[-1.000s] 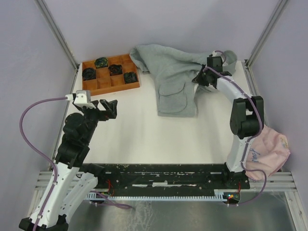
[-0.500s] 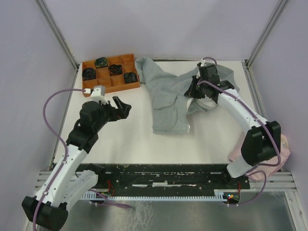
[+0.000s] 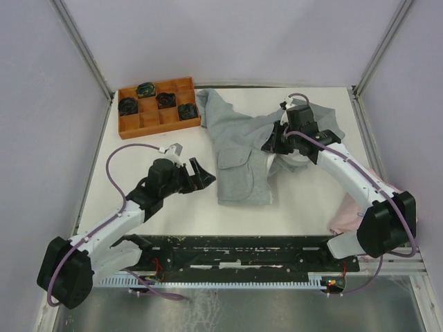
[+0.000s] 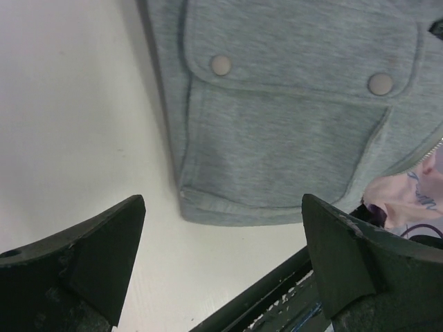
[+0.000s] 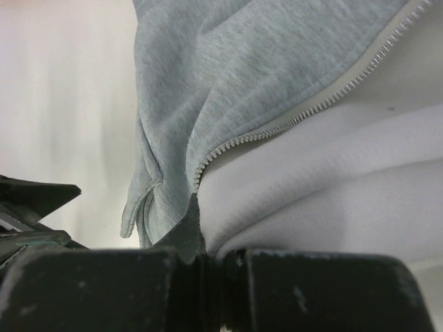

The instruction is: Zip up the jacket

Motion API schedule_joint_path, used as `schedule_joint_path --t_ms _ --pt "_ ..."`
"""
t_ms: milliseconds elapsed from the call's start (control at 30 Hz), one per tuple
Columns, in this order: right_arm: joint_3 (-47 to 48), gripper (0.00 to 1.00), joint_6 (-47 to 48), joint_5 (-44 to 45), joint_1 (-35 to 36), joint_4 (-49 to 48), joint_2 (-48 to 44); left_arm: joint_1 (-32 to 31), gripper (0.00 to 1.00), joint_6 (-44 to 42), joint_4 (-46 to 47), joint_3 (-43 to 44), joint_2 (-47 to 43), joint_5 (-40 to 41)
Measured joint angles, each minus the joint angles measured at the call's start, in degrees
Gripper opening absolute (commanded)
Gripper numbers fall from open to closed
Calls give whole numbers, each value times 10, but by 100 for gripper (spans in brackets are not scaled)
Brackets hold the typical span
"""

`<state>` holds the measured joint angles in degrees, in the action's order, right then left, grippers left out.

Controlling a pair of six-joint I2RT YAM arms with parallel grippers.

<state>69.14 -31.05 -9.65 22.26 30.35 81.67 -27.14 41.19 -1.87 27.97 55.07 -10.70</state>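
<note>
A white desk sits in an enclosure of plain pale lilac walls, with slanting aluminium posts at the back corners, a scuffed black rail along its near edge, a brushed metal sheet below that, and soft, even light throughout.

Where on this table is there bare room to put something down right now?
Bare table runs between the jacket hem and the base rail, and on the left in front of the tray. Crowded: the right gripper clamps the jacket, the open left gripper sits at its hem, pink cloth lies near-right.
</note>
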Motion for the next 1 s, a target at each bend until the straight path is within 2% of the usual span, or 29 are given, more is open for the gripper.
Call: schedule_joint_path --t_ms 233,533,767,1000 --pt "-25 0 -4 -9 19 -29 0 -68 100 21 116 -4 88 5" --pt "-49 0 -6 -9 30 -59 7 -178 100 17 138 45 169 50" --pt "-53 3 -6 -16 36 -68 38 -238 89 -6 156 98 229 101" --pt "-56 5 -5 -19 40 -68 40 -242 75 -35 127 137 294 154"
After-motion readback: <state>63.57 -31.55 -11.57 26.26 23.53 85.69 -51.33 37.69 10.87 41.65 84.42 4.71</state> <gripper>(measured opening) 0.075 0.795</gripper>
